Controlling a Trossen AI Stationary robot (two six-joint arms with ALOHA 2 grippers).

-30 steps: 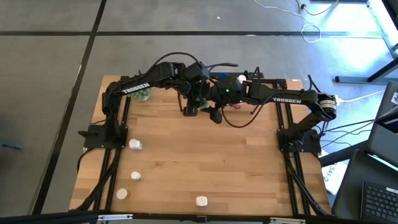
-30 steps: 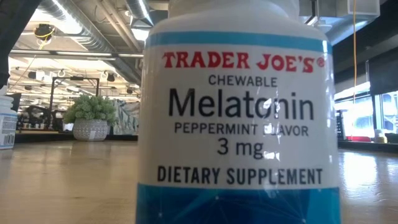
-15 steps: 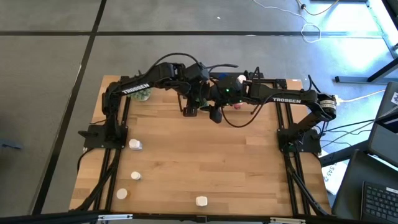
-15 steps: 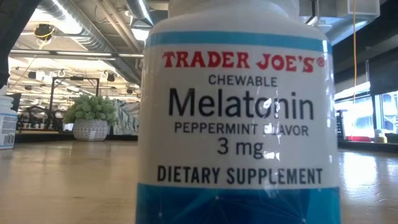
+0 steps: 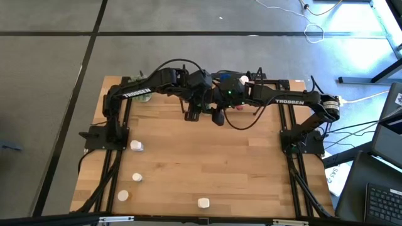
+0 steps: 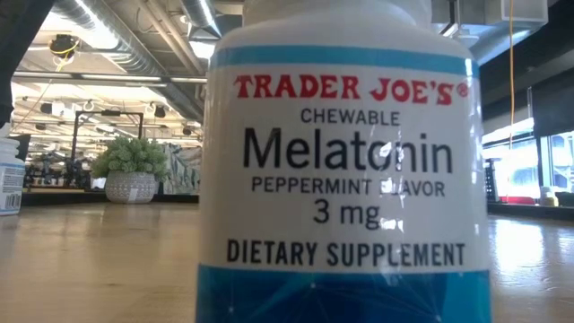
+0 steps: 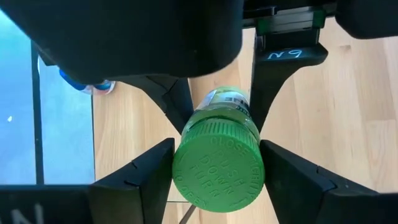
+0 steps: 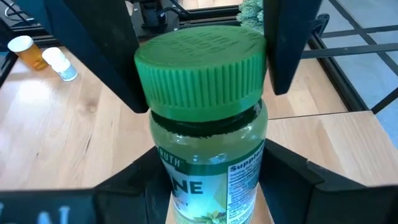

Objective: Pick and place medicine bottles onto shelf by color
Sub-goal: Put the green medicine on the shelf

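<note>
A clear bottle with a green cap [image 8: 202,130] is held between my two grippers above the table's far middle. In the high view the arms hide it. My left gripper [image 7: 217,177] is shut on its cap. My right gripper [image 8: 208,186] is shut on its body and also shows in the left wrist view [image 7: 214,106]. Three white-capped bottles [image 5: 136,145] stand on their bases at the table's left, and one [image 5: 203,203] stands at the near edge. The arms largely hide the shelf. My left gripper pinches the green cap's ribbed rim [image 7: 180,171] between its two fingers [image 7: 149,171], one on each side; the cap's top faces its wrist camera. The bottle is clear of the table. My right gripper pinches the bottle's labelled body [image 8: 249,177] below the cap, between its two fingers [image 8: 283,177]. The fingers lie across the bottle. The bottle is clear of the table, its cap end pointing away from the right fingers.
A Melatonin bottle [image 6: 341,161] stands right in front of the low camera and blocks most of its view. A potted green plant [image 6: 130,166] sits at the far left. An orange bottle [image 8: 28,51] and a white-capped one [image 8: 61,64] stand beyond the grippers.
My left arm has shifted a little toward my right gripper at the table's far middle. The right arm and the bottles on the table have kept still.
</note>
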